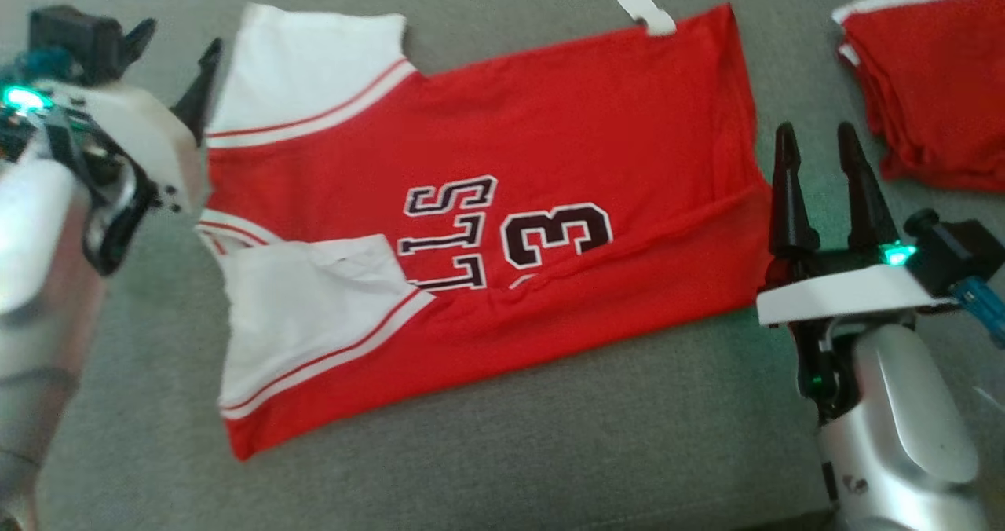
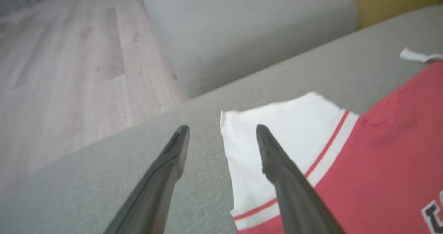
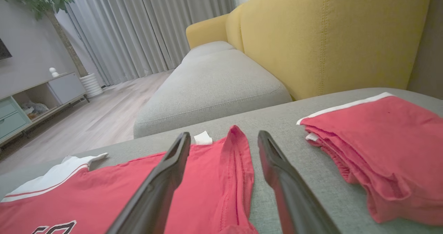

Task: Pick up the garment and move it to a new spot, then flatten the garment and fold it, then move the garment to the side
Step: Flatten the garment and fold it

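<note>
Red-and-white jersey point(image 1: 487, 225) lies spread on a grey sofa cushion point(image 1: 628, 437). Left gripper point(image 2: 222, 130) at its white sleeve point(image 2: 297, 123) and right gripper point(image 1: 816, 134) at its hem point(image 3: 238, 164) hover, jaws apart. The soft, light cloth is likely best pinched at its edges.

The jersey point(image 1: 550, 146) lies spread on the sofa cushion point(image 1: 550, 452), sleeves to the left, hem to the right. The left gripper point(image 2: 222, 128) sits just beside the far sleeve point(image 1: 306, 67). The right gripper point(image 1: 816, 130) stands at the hem, between the jersey and a folded garment point(image 1: 926, 83) off to the right. A tag point(image 1: 642, 6) pokes out at the jersey's far edge.
</note>
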Controlling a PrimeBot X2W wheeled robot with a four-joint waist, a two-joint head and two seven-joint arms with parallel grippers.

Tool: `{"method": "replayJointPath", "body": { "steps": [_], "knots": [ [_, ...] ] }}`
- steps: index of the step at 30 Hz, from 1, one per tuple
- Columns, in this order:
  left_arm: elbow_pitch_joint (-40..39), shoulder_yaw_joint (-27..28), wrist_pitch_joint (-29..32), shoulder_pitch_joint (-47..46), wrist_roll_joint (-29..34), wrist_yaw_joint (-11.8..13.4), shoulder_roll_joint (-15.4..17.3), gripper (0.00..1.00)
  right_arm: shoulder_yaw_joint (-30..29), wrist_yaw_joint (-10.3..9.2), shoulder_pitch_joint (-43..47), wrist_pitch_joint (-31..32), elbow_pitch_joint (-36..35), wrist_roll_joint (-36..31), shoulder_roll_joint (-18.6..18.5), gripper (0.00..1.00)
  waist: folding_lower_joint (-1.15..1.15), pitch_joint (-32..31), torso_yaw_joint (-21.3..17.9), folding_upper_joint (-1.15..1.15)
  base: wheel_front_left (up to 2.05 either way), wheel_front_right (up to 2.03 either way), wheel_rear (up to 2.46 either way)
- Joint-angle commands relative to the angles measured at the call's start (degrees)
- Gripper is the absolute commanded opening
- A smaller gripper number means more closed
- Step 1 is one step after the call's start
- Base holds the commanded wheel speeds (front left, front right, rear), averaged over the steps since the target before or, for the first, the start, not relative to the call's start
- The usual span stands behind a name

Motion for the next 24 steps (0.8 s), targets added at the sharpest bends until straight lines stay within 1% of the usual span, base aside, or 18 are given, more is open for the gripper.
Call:
{"method": "replayJointPath", "body": {
  "steps": [1, 5, 10, 16, 24],
  "knots": [
    [-0.06, 1.55, 1.27, -3.59, -0.45, -0.11, 3.48, 1.0, 1.75, -0.05, -1.64, -0.59, -2.31, 0.42, -0.28, 1.0, -0.02, 3.41, -3.16, 0.0, 0.0, 0.0, 0.0],
    [5.15, -0.13, 4.31, -8.15, -2.49, -0.41, 5.1, 1.0, 2.81, -0.05, -2.14, -0.6, -3.69, 1.16, -0.28, 1.0, -0.02, 6.16, -5.43, 0.0, 0.0, 0.0, 0.0],
    [8.39, -1.84, 5.55, -11.5, -6.81, -0.45, 6.01, 1.0, 3.26, -0.05, -2.23, -0.6, -4.98, 1.75, -0.28, 1.0, -0.02, 8.58, -7.2, 0.0, 0.0, 0.0, 0.0],
    [10.85, -4.4, 5.35, -14.13, -9.71, -0.46, 6.95, 1.0, 3.8, -0.05, -2.29, -0.61, -5.65, 2.06, -0.28, 1.0, -0.02, 10.3, -8.28, 0.0, 0.0, 0.0, 0.0],
    [12.93, -7.99, 6.0, -15.7, -12.3, -0.47, 7.14, 1.0, 3.46, -0.05, -2.07, -0.61, -5.55, 1.83, -0.28, 1.0, -0.02, 10.81, -8.65, 0.0, 0.0, 0.0, 0.0]
  ]
}}
